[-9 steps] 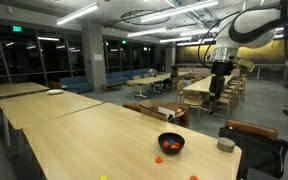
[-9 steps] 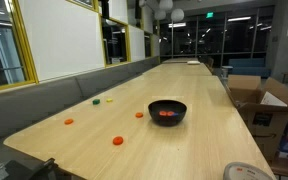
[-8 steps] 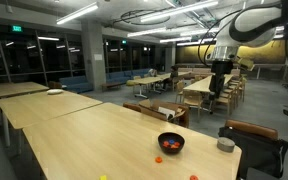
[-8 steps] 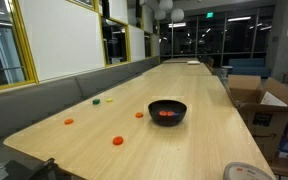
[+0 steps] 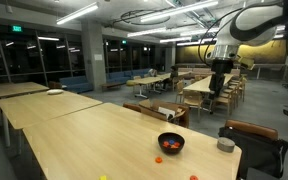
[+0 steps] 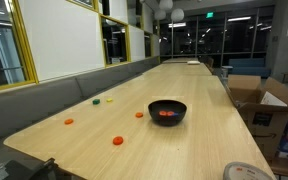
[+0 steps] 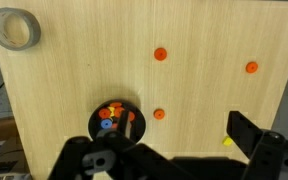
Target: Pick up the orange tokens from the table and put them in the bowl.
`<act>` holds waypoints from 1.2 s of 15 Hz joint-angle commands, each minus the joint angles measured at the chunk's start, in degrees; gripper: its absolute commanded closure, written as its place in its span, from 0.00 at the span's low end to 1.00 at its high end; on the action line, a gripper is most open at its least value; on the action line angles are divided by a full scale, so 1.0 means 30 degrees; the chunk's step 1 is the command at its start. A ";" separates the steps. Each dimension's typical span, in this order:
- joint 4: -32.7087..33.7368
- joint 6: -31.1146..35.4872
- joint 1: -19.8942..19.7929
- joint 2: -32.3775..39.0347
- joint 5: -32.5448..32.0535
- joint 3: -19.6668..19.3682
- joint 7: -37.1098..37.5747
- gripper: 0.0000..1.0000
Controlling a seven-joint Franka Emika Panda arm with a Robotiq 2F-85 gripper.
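Note:
In the wrist view the black bowl (image 7: 94,122) lies low and left on the light-wood table (image 7: 204,30), with orange and blue pieces in it. Three orange tokens lie loose on the wood: one just right of the bowl (image 7: 158,115), one farther up (image 7: 160,54), one at the right (image 7: 251,68). My gripper (image 7: 164,140) hangs high above the table, open, nothing between its dark fingers (image 7: 254,135). In both exterior views the bowl (image 5: 171,143) (image 6: 167,111) sits near the table end. Tokens (image 6: 118,141) (image 6: 69,122) (image 6: 139,115) lie beside it. The gripper (image 5: 220,78) is far above.
A grey roll of tape lies near a table corner. A small yellow speck (image 7: 227,142) lies by my right finger, and green and yellow specks (image 6: 94,101) lie farther along. Cardboard boxes (image 6: 256,108) and chairs (image 5: 252,140) flank the table.

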 commanded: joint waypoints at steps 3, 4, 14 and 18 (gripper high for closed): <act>-0.0582 0.1075 0.0359 0.1153 0.0218 0.1334 0.0023 0.00; -0.0434 0.2162 0.0673 0.2620 0.0320 0.1585 -0.0128 0.00; 0.1012 0.8270 0.2538 1.2002 0.0153 0.4977 0.0384 0.00; 0.2220 0.9791 0.3122 1.4910 -0.0395 0.6217 0.2502 0.00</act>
